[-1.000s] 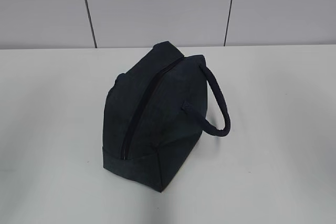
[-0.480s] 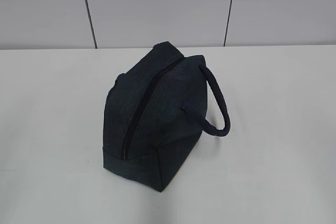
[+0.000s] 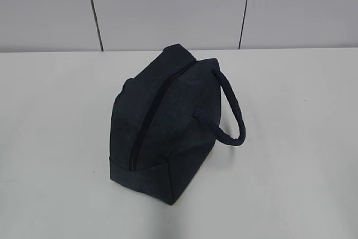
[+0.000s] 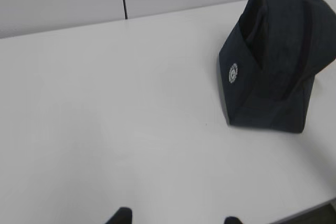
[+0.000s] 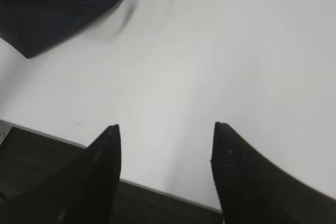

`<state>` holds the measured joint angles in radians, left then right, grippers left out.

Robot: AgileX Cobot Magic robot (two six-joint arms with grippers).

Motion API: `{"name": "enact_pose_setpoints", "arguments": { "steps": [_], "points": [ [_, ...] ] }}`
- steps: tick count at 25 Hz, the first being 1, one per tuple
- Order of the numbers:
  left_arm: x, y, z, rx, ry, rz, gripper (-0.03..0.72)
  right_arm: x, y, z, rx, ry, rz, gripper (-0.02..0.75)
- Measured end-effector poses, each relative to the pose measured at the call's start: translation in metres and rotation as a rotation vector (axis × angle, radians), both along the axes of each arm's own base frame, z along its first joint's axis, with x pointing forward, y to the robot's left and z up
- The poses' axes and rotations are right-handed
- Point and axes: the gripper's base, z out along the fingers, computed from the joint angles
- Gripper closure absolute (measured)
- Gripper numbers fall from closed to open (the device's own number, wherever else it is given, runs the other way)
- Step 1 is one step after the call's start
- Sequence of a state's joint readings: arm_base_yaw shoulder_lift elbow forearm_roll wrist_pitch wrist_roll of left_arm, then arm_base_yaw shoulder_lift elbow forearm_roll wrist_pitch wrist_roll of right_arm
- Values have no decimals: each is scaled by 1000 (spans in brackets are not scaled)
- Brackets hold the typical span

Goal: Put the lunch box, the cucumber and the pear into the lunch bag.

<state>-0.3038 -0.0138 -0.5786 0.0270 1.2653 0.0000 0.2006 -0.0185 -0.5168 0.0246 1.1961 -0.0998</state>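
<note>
Dark navy cloth makes up the bag (image 3: 162, 124), which sits in the middle of the outside view on the white table (image 3: 296, 138). Its zip (image 3: 150, 121) runs along the top and looks closed. A padded handle (image 3: 232, 113) loops out on the right side. No box, cucumber or pear shows here, and no arms either.

In the left wrist view the bag (image 4: 273, 66) is at the upper right, with a small round badge (image 4: 233, 72) on its end. It looks soft and would likely fold when pushed. Only 2 dark tips of the left gripper (image 4: 176, 217) poke up at the bottom edge, apart, with nothing between them.

In the right wrist view a corner of the bag (image 5: 58, 9) fills the upper left. The right gripper (image 5: 165, 135) stands wide and holds nothing, over the table edge at the bottom.

The handle looks like the best place to grab, being thick and easy to pinch. The zip pull would be harder; I cannot see it.
</note>
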Motion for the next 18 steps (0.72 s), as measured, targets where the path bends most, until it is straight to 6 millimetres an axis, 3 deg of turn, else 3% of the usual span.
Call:
{"name": "enact_pose_setpoints", "arguments": {
  "steps": [6, 18],
  "points": [
    [11, -5, -1, -34, -82, -9, 368, 4, 0, -3, -11, -17, 4, 309],
    [12, -5, -1, -37, -93, -10, 368, 4, 0, -3, -15, -18, 2, 309]
  ]
}}
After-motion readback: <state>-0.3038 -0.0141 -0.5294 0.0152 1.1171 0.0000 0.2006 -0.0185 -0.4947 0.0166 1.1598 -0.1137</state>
